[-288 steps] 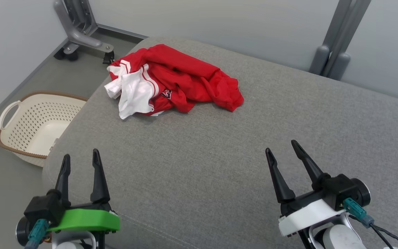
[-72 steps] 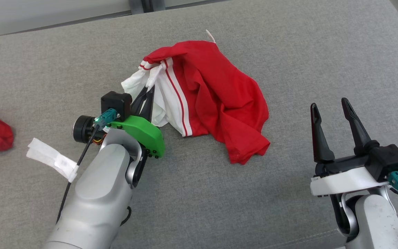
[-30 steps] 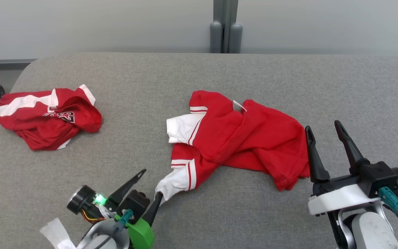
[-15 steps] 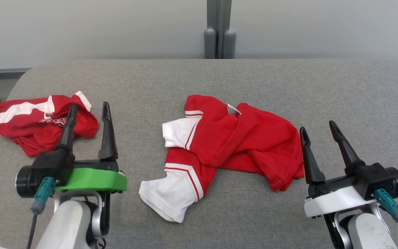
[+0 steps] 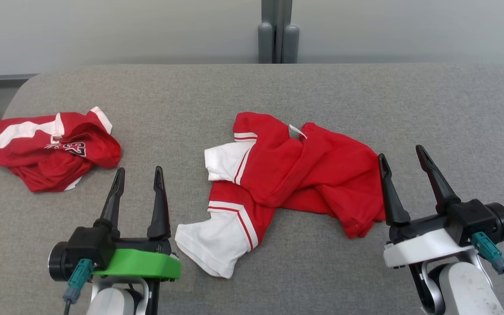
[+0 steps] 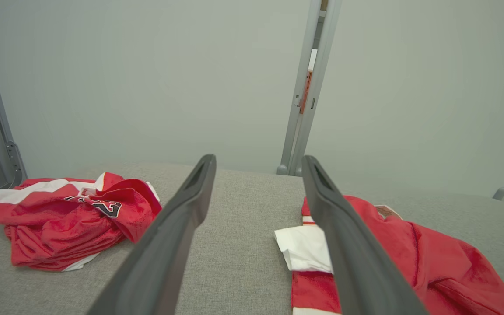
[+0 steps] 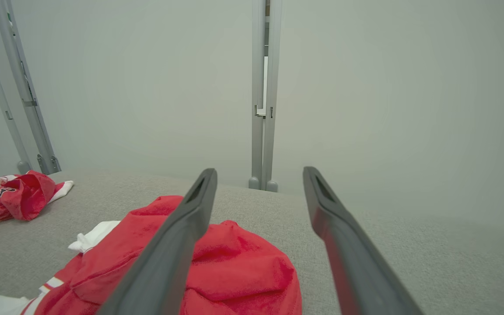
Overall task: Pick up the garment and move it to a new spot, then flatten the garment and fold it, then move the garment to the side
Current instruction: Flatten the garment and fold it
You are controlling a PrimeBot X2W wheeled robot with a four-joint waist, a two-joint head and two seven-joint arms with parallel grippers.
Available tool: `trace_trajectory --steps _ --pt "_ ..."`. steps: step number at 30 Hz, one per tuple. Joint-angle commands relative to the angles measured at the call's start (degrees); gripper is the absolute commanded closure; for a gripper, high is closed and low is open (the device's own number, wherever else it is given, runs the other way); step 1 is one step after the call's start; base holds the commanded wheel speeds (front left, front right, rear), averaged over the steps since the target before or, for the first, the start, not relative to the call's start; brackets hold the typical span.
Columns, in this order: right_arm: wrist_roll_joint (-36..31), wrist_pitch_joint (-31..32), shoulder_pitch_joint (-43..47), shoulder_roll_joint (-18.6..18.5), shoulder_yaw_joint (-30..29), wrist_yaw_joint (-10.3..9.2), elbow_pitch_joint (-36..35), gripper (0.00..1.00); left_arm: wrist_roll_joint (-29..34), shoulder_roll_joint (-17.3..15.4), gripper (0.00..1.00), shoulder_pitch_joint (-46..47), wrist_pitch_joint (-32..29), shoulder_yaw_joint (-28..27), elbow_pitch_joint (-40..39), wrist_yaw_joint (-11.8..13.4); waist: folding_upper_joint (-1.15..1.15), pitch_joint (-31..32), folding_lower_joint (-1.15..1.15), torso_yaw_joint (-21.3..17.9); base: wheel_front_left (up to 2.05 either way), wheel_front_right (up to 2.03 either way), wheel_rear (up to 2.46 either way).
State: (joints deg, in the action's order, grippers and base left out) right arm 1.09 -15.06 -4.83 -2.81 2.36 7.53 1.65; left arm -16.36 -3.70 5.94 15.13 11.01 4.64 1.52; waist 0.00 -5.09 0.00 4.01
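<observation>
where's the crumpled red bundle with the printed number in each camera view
Head view: the red bundle lies at the far left, at mid height.
Left wrist view: the red bundle is at the lower left.
Right wrist view: the red bundle sits at the left edge, partly cut off.
Shared landmark: the grey post, upright near the top centre of all three views.

A grey upholstered surface (image 5: 322,96) spans the frame, its corner rounded at the upper left. At centre a red shirt (image 5: 304,175) with white, red-striped sleeves lies rumpled on it, one sleeve spread toward the bottom. Well apart, at the left edge, a second red-and-white garment (image 5: 46,153) with a black printed number lies bunched.
</observation>
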Motion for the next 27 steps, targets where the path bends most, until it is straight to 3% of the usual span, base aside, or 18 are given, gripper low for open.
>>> trace_trajectory --steps 1,5,8,17,27 --pt "-0.43 -0.18 -1.4 -0.14 0.24 -0.08 0.5 0.0 0.88 0.26 0.0 0.2 0.02 -0.28 0.49 -0.62 0.0 -0.9 0.0 0.9 0.0 0.0 0.0" --pt "-0.76 -0.18 -5.44 -0.12 2.2 -0.08 4.48 0.0 0.09 0.67 0.0 1.45 0.02 -0.21 1.0 -1.9 0.0 -2.66 0.0 2.37 0.0 0.0 0.0" --pt "-0.6 1.12 -10.82 -0.86 4.56 -0.09 11.64 0.0 -1.29 0.78 0.0 2.25 0.02 1.25 1.55 -2.13 0.0 -4.16 0.0 3.86 0.0 0.0 0.0" --pt "9.64 13.86 -29.24 -8.25 9.01 -0.09 30.73 0.0 -4.32 0.77 0.0 5.82 0.03 7.13 2.02 -0.94 0.0 -9.77 0.0 9.65 0.0 0.0 0.0" --pt "23.35 31.78 -39.88 -17.88 19.72 -0.09 39.27 0.0 -8.04 0.78 0.0 7.49 0.03 10.89 1.32 0.89 0.0 -13.22 0.0 15.47 0.0 0.0 0.0"
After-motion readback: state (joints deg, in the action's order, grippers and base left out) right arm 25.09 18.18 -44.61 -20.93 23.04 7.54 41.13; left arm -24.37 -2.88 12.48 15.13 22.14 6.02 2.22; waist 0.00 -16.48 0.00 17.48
